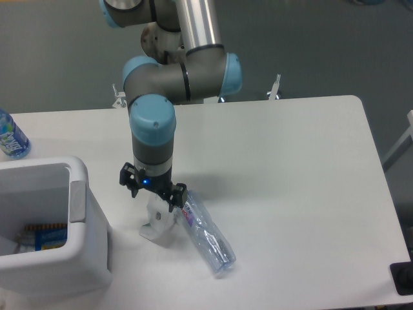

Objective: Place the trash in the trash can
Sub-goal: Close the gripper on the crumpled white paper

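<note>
Gripper: the gripper (153, 195) hangs right over the top of the wrapper (158, 223), jaws spread wide and holding nothing.
Wrapper: crumpled white, lying on the table (290, 168) just right of the trash can (80, 223), its right edge touching or nearly touching the crushed bottle (206, 234).
Bottle: clear, with its pink-and-blue label end up by the right jaw and the rest slanting away toward the near edge.
Step in hand: looks like lining up for the wrapper. I'd want both fingers to straddle the paper only; the right one sits close to the bottle's neck and could catch it when closing.
Bin: open top, some packaging already at the bottom; thick rim with a grey strip facing the wrapper.
Room: short hop left to the bin, but the lift must clear that rim. Plenty of bare table to the right.
Bystander: a blue bottle (11, 135) stands at the far left edge, well apart.
</note>
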